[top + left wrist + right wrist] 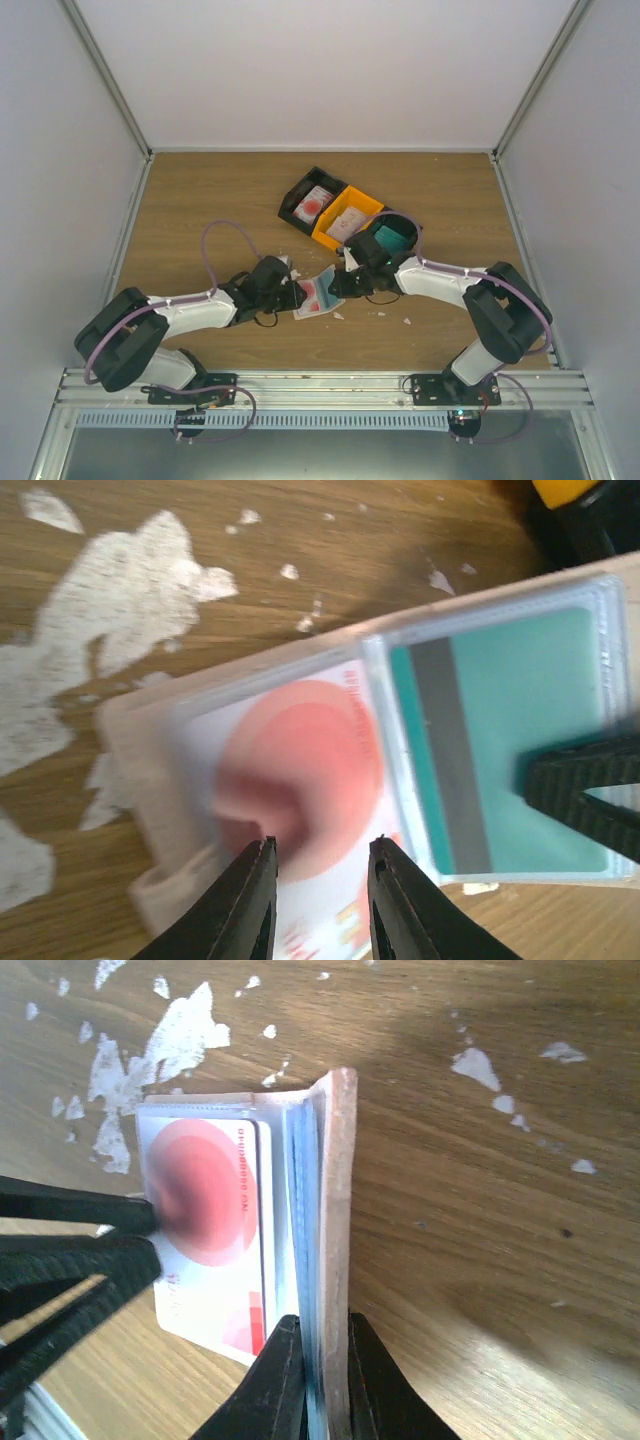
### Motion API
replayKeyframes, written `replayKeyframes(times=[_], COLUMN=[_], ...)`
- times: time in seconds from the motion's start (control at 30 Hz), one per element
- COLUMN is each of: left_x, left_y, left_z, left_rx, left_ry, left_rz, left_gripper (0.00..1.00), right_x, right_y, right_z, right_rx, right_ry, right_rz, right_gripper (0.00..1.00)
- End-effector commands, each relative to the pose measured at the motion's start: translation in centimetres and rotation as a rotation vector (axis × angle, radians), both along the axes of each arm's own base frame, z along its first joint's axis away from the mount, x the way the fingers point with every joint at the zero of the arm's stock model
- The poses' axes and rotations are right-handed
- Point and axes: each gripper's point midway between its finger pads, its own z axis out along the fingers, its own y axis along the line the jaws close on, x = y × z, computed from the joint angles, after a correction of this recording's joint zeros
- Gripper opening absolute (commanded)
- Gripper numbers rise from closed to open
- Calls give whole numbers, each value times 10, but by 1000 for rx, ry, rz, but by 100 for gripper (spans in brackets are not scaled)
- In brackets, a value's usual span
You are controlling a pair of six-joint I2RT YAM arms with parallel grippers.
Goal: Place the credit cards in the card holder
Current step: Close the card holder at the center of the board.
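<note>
Tan and spread like a book, the card holder [318, 292] lies on the wooden table [200, 200] just ahead of the arms. The left gripper [320, 855], jaws a little apart, sits over the white card with the red mark [300, 760] lying on one leaf. The right gripper [315, 1335] pinches the raised cover (clear sleeves included), and a teal card [510, 730] shows in a sleeve. Farther back stand a black bin [292, 205], an orange bin [370, 205] and a second black bin [412, 222], with cards inside.

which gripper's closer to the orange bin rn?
Right. The right gripper, clamped on the card holder, is just near-side of the orange bin; the left gripper lies farther left.
</note>
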Motion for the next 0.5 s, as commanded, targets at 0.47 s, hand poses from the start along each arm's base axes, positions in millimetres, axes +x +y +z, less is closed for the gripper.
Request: replayKeyframes(times=[0.47], left_x=[-11], left_y=[52], left_z=[-7], left_rx=[69], left_ry=[-13], left_rz=[53], left_gripper=[33], right_x=[2], right_y=[12], right_z=[9], right_rx=[-208], right_ry=[-51], right_rz=[120], right_gripper=[40])
